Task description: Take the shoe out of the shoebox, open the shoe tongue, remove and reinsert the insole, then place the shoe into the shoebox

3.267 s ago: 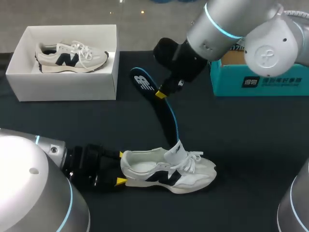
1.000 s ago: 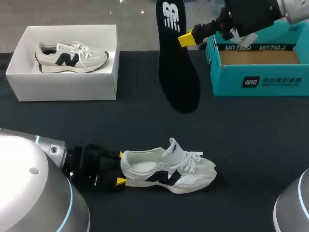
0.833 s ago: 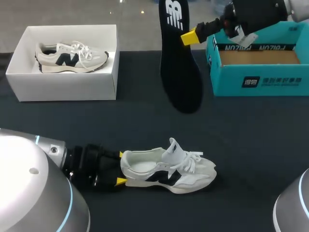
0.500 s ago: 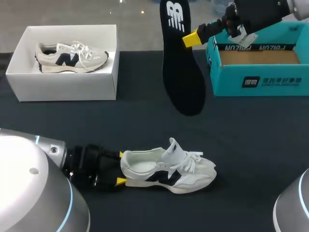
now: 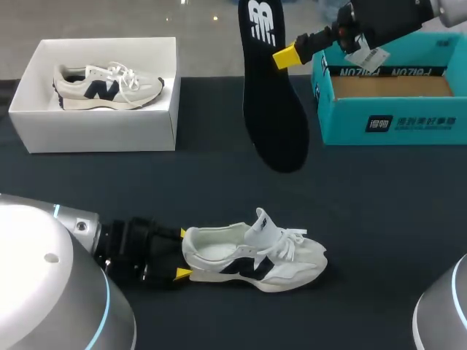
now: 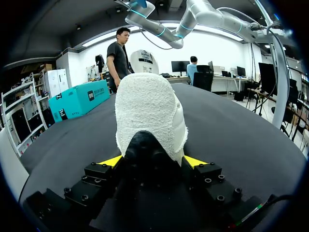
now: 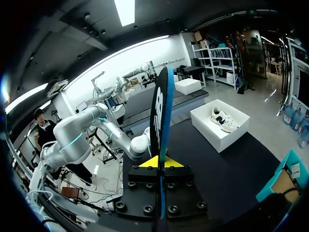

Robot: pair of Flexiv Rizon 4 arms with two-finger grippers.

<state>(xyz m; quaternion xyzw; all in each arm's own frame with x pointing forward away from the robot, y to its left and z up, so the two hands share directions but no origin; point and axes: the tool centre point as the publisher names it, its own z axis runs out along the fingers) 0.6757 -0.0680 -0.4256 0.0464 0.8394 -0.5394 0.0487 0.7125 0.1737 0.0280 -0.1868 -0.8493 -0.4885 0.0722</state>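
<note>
A white sneaker with a dark logo lies on its sole on the black table, tongue pulled up, toe to the right. My left gripper holds its heel, one yellow tip on each side. High above the table's back hangs the black insole, toe end down. My right gripper is shut on the insole's edge. The teal shoebox stands open at the back right.
A white box at the back left holds a second white sneaker. Bare black tabletop lies between the two boxes and around the sneaker.
My right gripper has raised the insole from low over the table by the sneaker to hanging high. The left arm and the sneaker have stayed put.
</note>
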